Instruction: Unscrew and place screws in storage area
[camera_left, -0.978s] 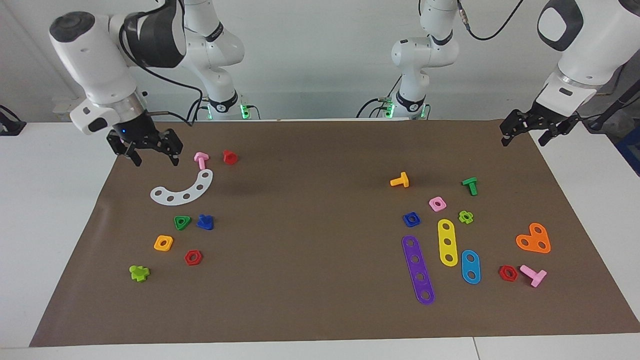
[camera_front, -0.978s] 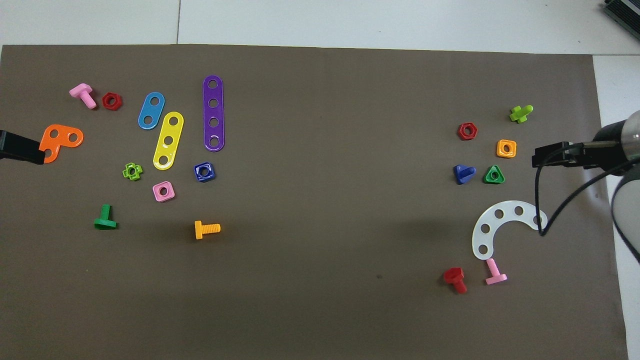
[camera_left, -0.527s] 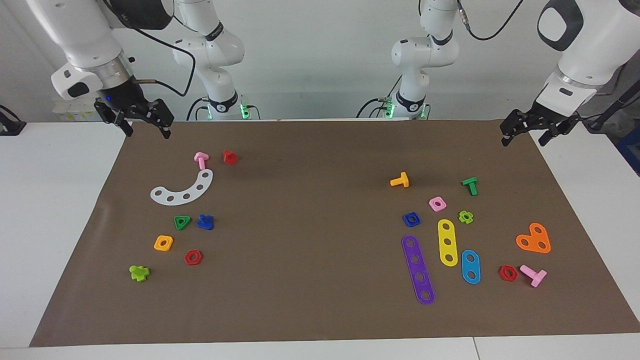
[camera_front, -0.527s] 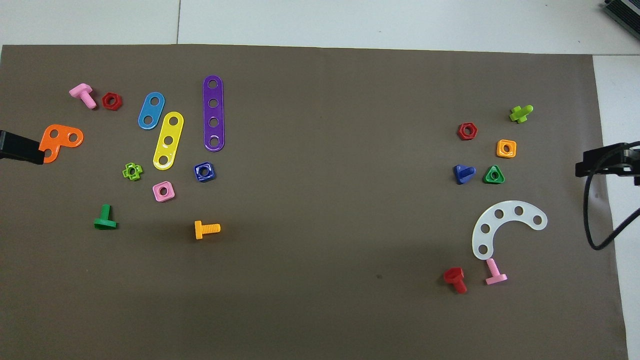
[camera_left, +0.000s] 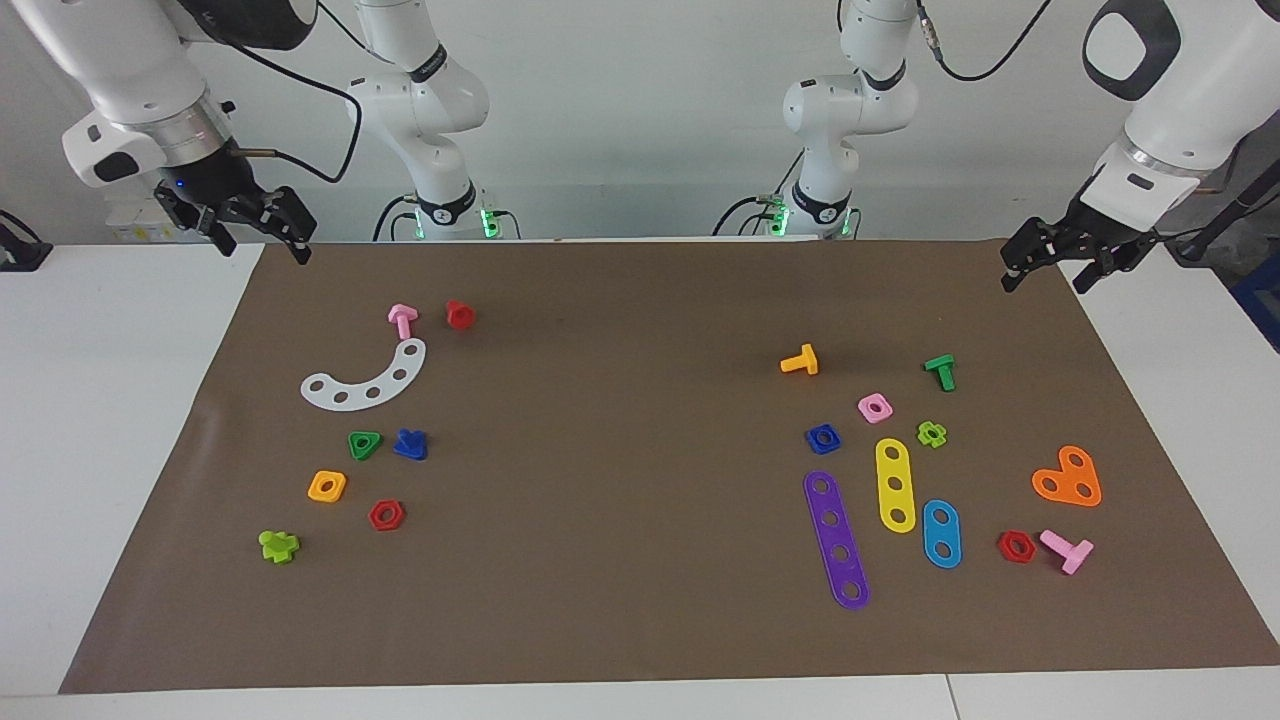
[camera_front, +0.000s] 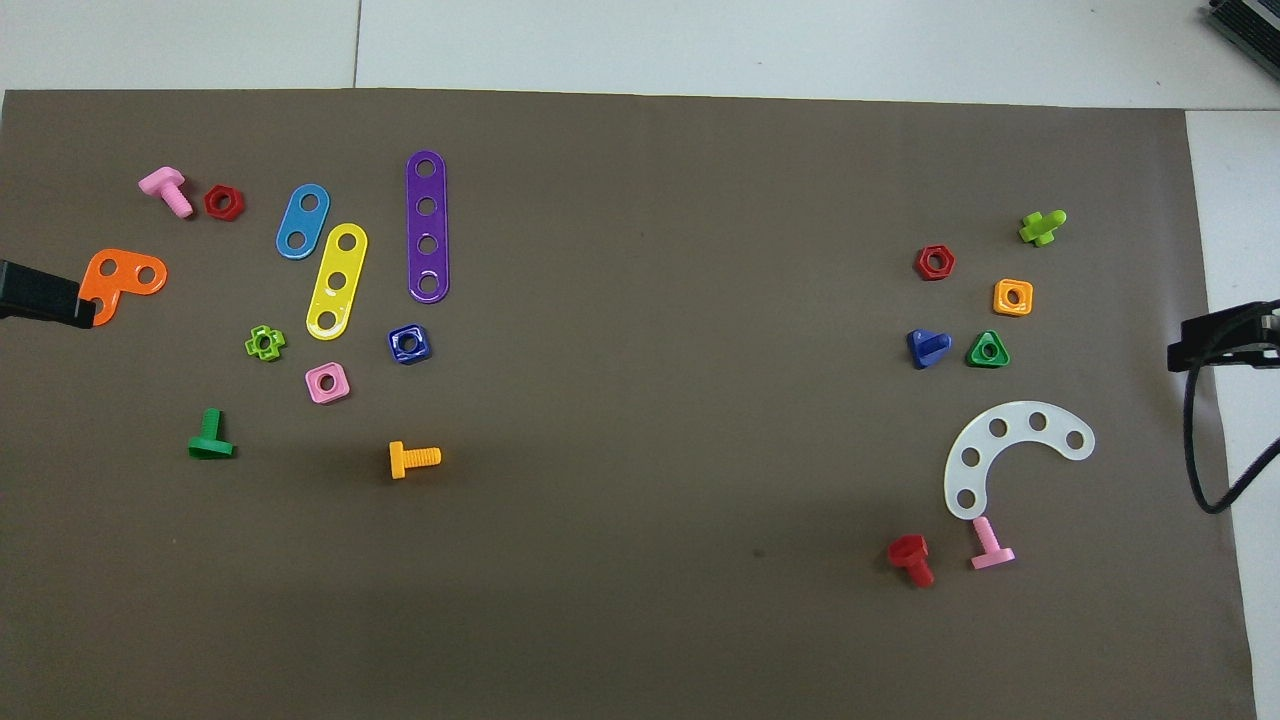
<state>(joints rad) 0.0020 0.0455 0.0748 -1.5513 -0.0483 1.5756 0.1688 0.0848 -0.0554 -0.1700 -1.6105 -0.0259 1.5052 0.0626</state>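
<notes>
While both arms hang raised at the two ends of the table, nothing is in either grip: the right gripper (camera_left: 258, 232) hovers by the middle of the brown mat's side edge at the right arm's end with its fingers spread and empty, and the left gripper (camera_left: 1048, 267) hangs over the mat's edge at the left arm's end, its fingers likewise parted around nothing. Lying loose on the mat toward the right arm's end is the dark-blue screw (camera_left: 410, 444), just beside a green triangular nut (camera_left: 364, 444) and farther from the robots than the white curved strip (camera_left: 366, 378). Near it sit an orange square nut (camera_left: 327, 486) and a red hexagonal nut (camera_left: 386, 515). Closer to the robots than the strip lie a pink bolt (camera_left: 402, 319) and a red bolt (camera_left: 459, 314).
</notes>
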